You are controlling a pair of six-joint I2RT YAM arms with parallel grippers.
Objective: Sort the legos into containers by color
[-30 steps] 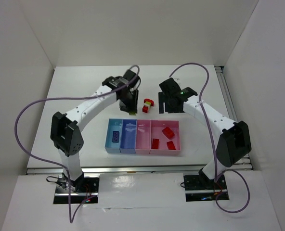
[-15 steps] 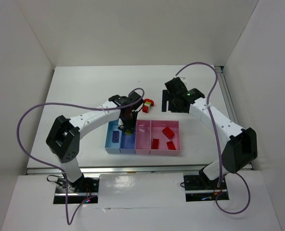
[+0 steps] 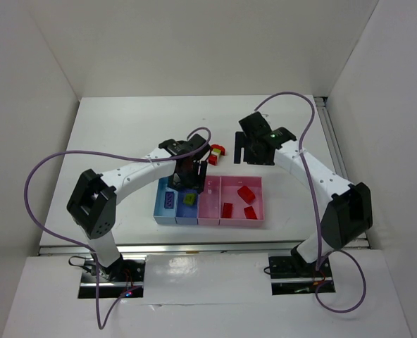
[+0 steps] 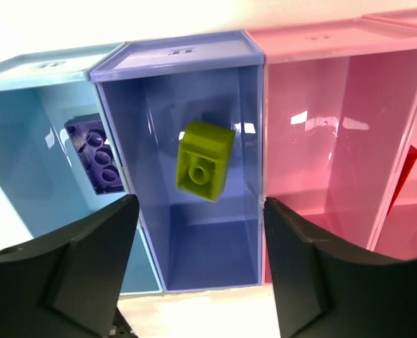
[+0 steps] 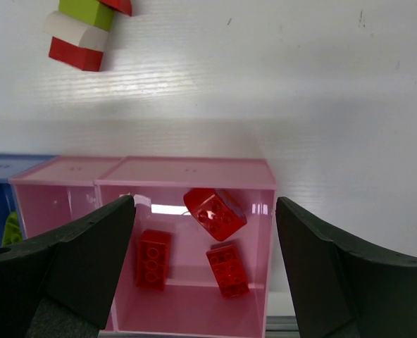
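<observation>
My left gripper (image 3: pixel 188 177) hovers open over the darker blue tray (image 3: pixel 187 215). A yellow-green lego (image 4: pixel 205 160) lies tilted inside that tray, free of the fingers (image 4: pixel 75 267). The light blue tray (image 4: pixel 25 155) holds a dark blue lego (image 4: pixel 96 155). Three red legos (image 5: pixel 215 213) lie in the wide pink tray (image 5: pixel 194 171), which my open right gripper (image 5: pixel 205 239) looks down on with nothing between its fingers. The narrow pink tray (image 3: pixel 209 201) shows nothing inside. On the table behind the trays sits a small cluster (image 3: pixel 215 151) of red, pale and yellow-green legos (image 5: pixel 78 32).
The four trays stand side by side near the table's front middle. White walls close in the table at the left, back and right. A purple cable (image 3: pixel 46 158) loops off each arm.
My left gripper came from the loose cluster to the darker blue tray with the yellow-green lego, then opened, and the lego now lies in the tray. The right gripper shifted only slightly.
</observation>
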